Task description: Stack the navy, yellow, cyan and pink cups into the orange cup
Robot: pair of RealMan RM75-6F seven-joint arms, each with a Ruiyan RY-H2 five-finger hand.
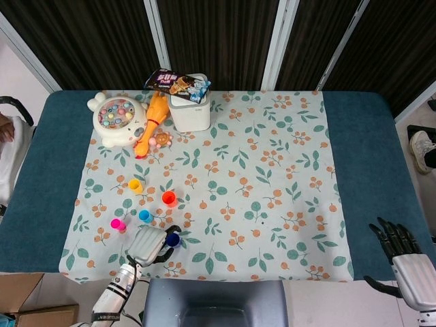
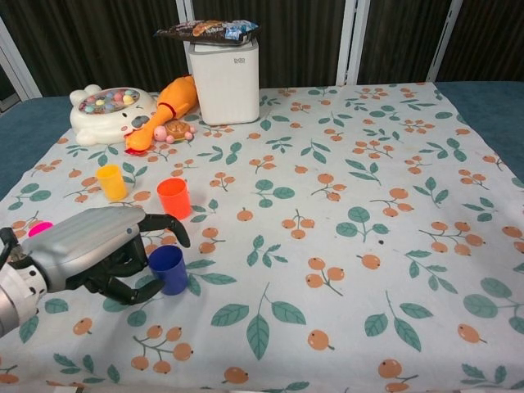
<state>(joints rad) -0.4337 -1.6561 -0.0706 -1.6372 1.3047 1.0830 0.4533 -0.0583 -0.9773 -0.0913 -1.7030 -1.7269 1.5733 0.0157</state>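
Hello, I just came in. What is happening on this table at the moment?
The robot's left hand is curled around the small navy plastic cup near the front of the floral tablecloth; whether it grips the cup yet cannot be told. The orange cup, yellow cup, cyan cup and pink cup stand separately nearby, nothing stacked. The right hand is open at the table's far right edge, holding nothing.
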